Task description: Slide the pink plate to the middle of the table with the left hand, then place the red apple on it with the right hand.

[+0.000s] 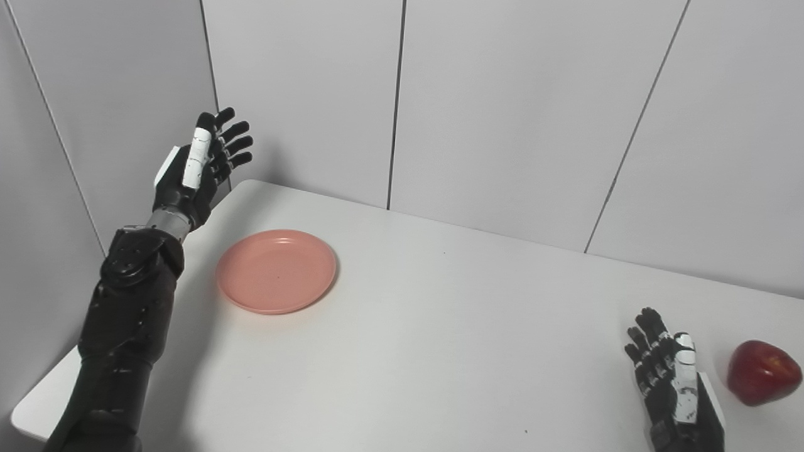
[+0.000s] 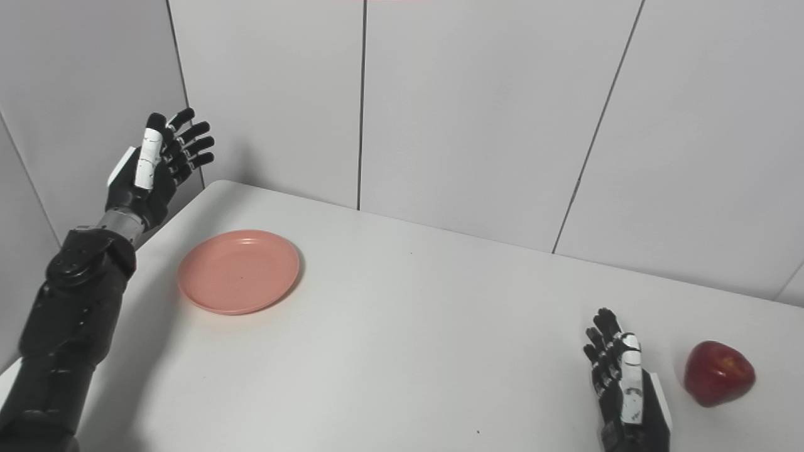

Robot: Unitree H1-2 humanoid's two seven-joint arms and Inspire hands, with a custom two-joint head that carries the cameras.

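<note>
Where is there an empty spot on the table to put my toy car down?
The big bare stretch between the plate and the right hand is free, and so is the table edge nearest the camera. It is tighter at the right, where the apple sits beside that hand.

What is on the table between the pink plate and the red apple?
Only the right hand, near the apple; from it to the plate is bare table, in both views.

The right hand (image 1: 675,389) is cut off at the wrist by the bottom edge, the left arm runs out at the lower left corner, the worktop (image 1: 440,351) runs past the bottom and right edges, and the red apple (image 1: 763,371) nearly touches the right edge.
</note>
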